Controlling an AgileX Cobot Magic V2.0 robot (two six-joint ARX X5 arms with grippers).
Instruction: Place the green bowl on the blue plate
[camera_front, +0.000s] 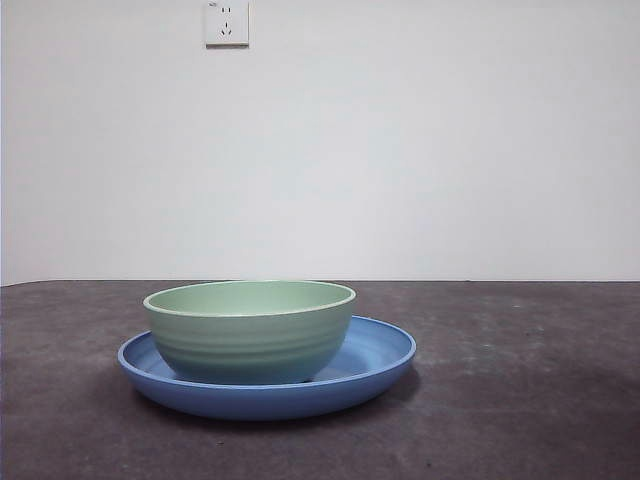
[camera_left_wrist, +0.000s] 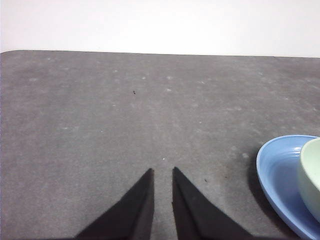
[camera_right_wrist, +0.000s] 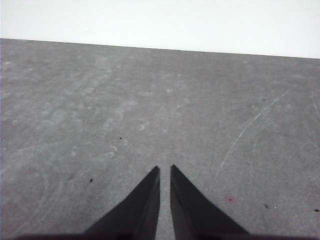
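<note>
The green bowl (camera_front: 250, 330) stands upright inside the blue plate (camera_front: 380, 350) on the dark table, left of centre in the front view. Neither arm shows in the front view. In the left wrist view, my left gripper (camera_left_wrist: 162, 172) is shut and empty above bare table, with the blue plate (camera_left_wrist: 277, 175) and the bowl's rim (camera_left_wrist: 312, 175) off to one side of it. In the right wrist view, my right gripper (camera_right_wrist: 164, 169) is shut and empty over bare table, with neither bowl nor plate in sight.
A white wall stands behind the table, with a wall socket (camera_front: 227, 22) high up. The grey table surface (camera_front: 520, 400) stretches right of the plate. The table's far edge (camera_left_wrist: 150, 52) shows in both wrist views.
</note>
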